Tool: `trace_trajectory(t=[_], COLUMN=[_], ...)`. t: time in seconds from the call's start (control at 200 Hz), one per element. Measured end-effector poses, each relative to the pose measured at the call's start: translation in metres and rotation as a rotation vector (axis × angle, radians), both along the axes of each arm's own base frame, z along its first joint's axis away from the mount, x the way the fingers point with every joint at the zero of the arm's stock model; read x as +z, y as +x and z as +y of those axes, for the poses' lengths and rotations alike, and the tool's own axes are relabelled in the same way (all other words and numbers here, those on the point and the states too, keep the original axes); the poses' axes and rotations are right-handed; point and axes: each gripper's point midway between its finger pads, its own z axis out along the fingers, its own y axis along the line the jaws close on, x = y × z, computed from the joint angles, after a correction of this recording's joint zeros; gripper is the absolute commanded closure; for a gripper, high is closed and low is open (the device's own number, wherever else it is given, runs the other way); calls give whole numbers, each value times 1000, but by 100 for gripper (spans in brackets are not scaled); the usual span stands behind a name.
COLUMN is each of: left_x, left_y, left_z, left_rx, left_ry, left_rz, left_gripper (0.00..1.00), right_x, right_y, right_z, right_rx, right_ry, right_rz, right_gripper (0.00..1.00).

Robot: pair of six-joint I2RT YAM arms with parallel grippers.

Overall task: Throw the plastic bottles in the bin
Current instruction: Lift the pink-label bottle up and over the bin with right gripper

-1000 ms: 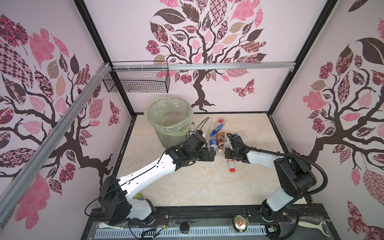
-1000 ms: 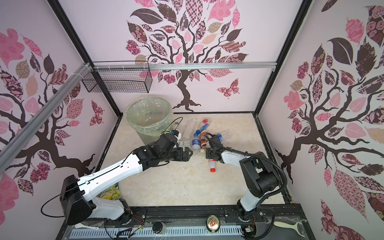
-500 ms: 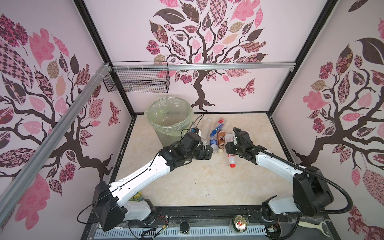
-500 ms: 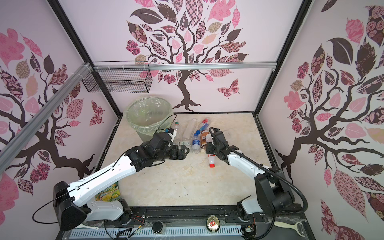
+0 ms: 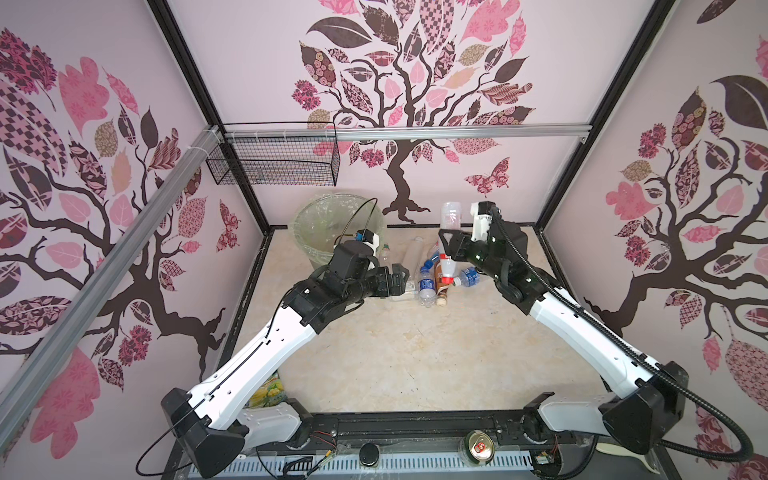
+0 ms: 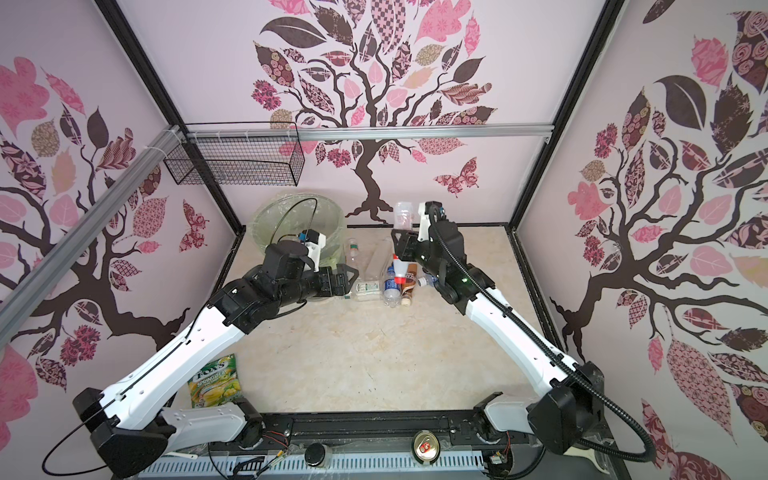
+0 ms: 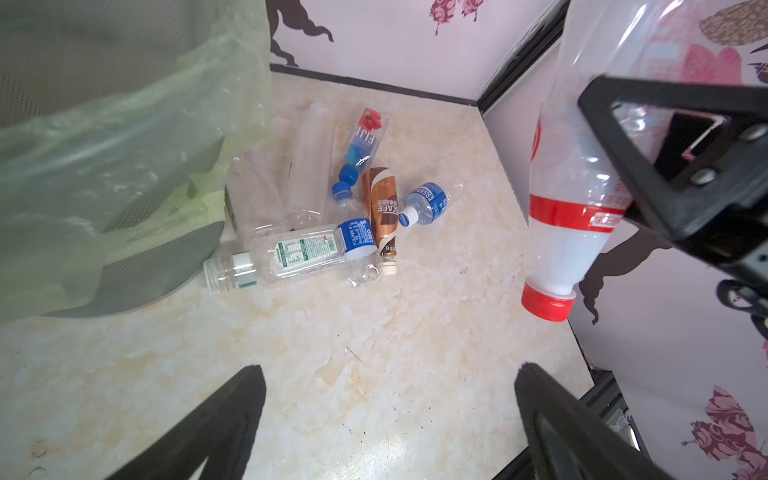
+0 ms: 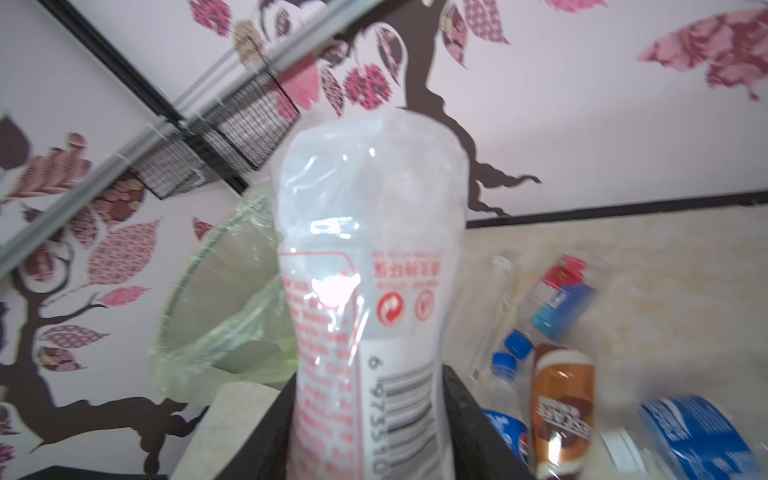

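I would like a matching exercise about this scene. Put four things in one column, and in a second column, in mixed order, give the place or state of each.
Column 1
1. red-capped bottle
2. brown coffee bottle
3. left gripper
4. metal can

Column 2
A. lies on the table among other bottles
B. open, holds nothing
C. rests on the front rail, apart from the bottles
D. held cap down in the right gripper, above the table

Pairs: 1-D, 2-A, 3-B, 4-C
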Motion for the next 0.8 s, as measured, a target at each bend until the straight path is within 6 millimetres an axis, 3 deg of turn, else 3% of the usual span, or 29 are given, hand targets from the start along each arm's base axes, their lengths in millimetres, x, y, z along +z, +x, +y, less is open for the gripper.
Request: trace_trajectory(t=[0.175, 0.32, 0.44, 0.565, 0.695, 0.795], left_x=[22, 55, 81, 93, 95, 95], left_y=[15, 27, 26, 21, 20, 19], left_z=[35, 75, 92, 103, 105, 104], left_rx=[83, 174, 202, 215, 214, 206], left_ry=[-28, -99, -153, -192, -210, -216], left_rz=[-25, -71, -115, -132, -128, -126], left_gripper=[2, 2, 2, 2, 2, 2], right_x=[62, 97, 131, 176, 233, 265], right_y=[-1, 5, 6, 1, -8, -17], right_z=[45, 65, 73, 65, 41, 24], right_rx=[85, 111, 118, 81, -5, -64], right_ry=[71, 109, 139, 191, 267, 337], right_rz=[-116, -189, -267, -374, -513, -601], right_gripper=[53, 54, 53, 53, 49, 49])
